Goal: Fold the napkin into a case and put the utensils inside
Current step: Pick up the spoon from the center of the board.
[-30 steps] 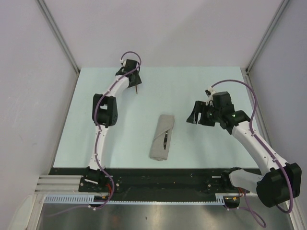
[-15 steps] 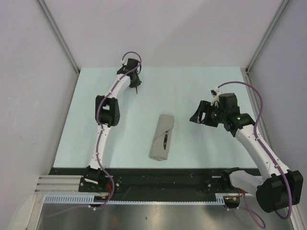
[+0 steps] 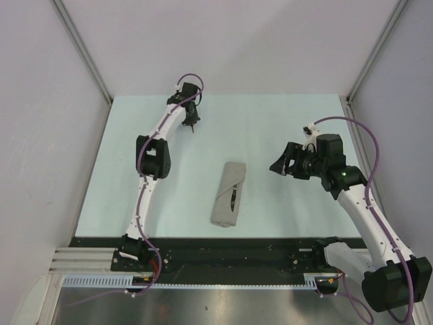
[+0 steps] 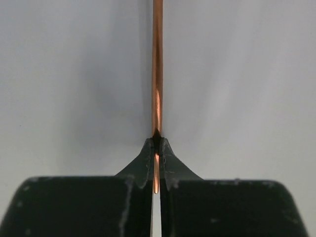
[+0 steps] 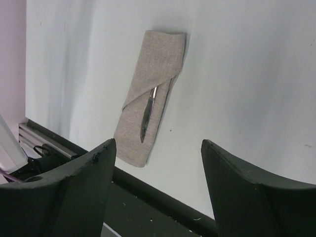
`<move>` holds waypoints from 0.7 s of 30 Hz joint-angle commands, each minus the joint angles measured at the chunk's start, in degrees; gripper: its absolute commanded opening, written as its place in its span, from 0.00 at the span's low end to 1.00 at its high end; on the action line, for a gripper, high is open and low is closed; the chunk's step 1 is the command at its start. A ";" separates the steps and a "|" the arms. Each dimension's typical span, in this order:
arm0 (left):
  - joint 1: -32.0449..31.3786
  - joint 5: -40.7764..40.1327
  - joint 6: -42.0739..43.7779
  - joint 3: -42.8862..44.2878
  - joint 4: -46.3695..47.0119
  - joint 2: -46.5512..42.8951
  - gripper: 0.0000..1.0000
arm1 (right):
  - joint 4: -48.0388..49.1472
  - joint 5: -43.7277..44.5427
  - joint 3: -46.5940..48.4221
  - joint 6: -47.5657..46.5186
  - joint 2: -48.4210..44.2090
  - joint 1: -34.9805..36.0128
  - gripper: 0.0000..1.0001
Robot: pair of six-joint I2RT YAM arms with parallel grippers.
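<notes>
Left gripper [image 4: 156, 137] pinches spoon [image 4: 157, 74]; knife [image 5: 147, 116] sits inside folded napkin [image 5: 155, 54].

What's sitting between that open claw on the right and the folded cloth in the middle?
Nothing: only bare table separates the right gripper from the napkin. The top view shows it, and the right wrist view agrees.

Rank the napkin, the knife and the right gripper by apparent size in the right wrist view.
1. The right gripper: largest, but only through nearness to the camera.
2. The napkin.
3. The knife.
</notes>
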 commanded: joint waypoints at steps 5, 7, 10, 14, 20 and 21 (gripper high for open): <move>-0.03 0.74 3.24 -22.92 1.29 -20.83 0.00 | 7.34 -5.30 -2.88 1.43 3.88 -0.16 0.75; 0.06 3.19 2.45 -33.00 4.21 -27.69 0.00 | 9.02 -6.89 -1.92 1.95 9.32 0.88 0.75; 0.06 7.14 0.51 -44.87 6.15 -37.89 0.00 | 13.23 -6.98 0.19 2.57 15.29 2.99 0.78; 0.06 13.90 -2.12 -62.29 11.67 -50.54 0.00 | 21.49 -10.76 4.32 6.34 22.51 6.59 0.80; -0.29 22.18 -4.23 -80.86 16.53 -67.08 0.00 | 31.61 -14.19 14.42 13.72 36.55 13.45 0.82; -0.29 22.62 -4.24 -82.01 16.26 -68.66 0.00 | 33.79 -14.80 16.44 17.13 39.03 15.72 0.81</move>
